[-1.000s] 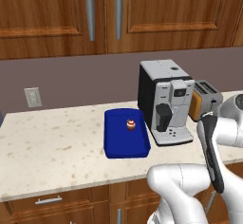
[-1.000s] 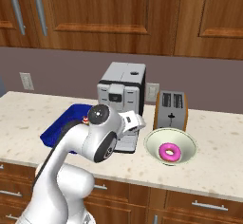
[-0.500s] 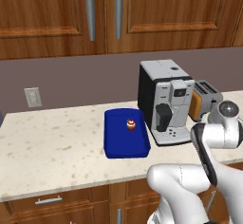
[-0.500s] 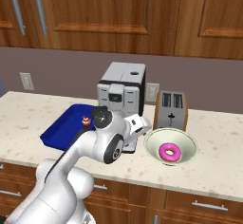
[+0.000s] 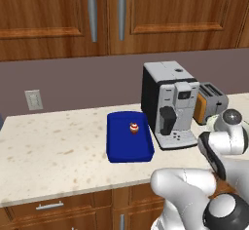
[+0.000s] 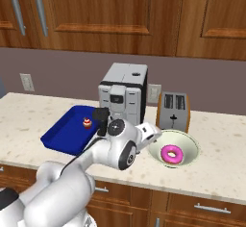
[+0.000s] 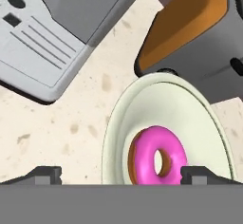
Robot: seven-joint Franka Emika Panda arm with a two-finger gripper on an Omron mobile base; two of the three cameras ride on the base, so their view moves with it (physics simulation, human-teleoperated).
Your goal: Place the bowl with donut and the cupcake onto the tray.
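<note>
With the cupcake (image 5: 133, 127) on the tray (image 5: 119, 148), the gripper (image 7: 121, 175), jaws spread, hovers over the bowl (image 7: 142, 109) and donut (image 7: 156, 159) between them; next, descend and clamp 1 rim edge.

Tray (image 5: 127, 146) deep blue. Cupcake (image 5: 134, 127) red wrapper, white frosting, red top. Bowl (image 6: 182, 143) pale greenish-white; donut (image 6: 171, 153) bright pink icing over brown edge. Counter (image 5: 53, 146) cream, brown-speckled. Coffee machine (image 5: 170, 102) grey-silver, black back and spout. Toaster (image 6: 174, 110) grey top, orange side. Cabinets (image 6: 110, 9) reddish-brown wood, grey handles. Wall (image 5: 73, 85) dull mauve-brown; outlet (image 5: 33, 99) off-white.
</note>
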